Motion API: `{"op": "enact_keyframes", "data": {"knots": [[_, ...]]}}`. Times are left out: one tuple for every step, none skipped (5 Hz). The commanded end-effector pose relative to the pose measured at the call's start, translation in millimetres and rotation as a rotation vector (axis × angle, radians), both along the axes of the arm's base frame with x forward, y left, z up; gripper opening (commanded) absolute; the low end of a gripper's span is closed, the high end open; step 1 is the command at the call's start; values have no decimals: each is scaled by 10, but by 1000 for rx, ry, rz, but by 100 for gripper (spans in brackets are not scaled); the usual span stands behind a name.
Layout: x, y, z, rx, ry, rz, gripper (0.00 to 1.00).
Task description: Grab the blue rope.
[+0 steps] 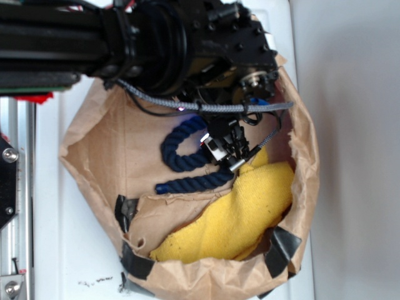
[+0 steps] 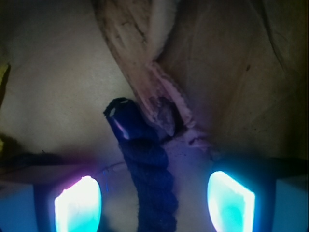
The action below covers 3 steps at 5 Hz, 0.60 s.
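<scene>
The blue rope point(image 1: 184, 156) is a thick dark navy twisted rope. It lies S-curved on the brown paper inside the bag, left of the yellow cloth point(image 1: 240, 215). My gripper point(image 1: 224, 149) hangs over the rope's right part, close to it. In the wrist view the rope point(image 2: 149, 179) runs up between my two glowing fingertips, and its shiny blue capped end point(image 2: 121, 118) lies just beyond them. The gripper point(image 2: 154, 200) is open, with a gap on each side of the rope, and nothing is held.
The brown paper bag point(image 1: 100, 144) has raised crumpled walls all round, patched with black tape point(image 1: 281, 247). A thin grey braided cable point(image 1: 206, 107) crosses under the arm. A torn paper fold point(image 2: 159, 96) lies just beyond the rope's end.
</scene>
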<state>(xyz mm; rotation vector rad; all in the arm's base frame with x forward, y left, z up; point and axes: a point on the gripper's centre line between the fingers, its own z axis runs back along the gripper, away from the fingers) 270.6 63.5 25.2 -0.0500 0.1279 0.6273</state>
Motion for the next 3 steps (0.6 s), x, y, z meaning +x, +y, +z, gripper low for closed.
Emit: {"op": "enact_keyframes", "data": {"knots": [[-9, 59, 91, 31, -38, 92, 100], [-30, 76, 104, 29, -37, 124, 100], [-90, 27, 264, 37, -158, 21, 100]]}}
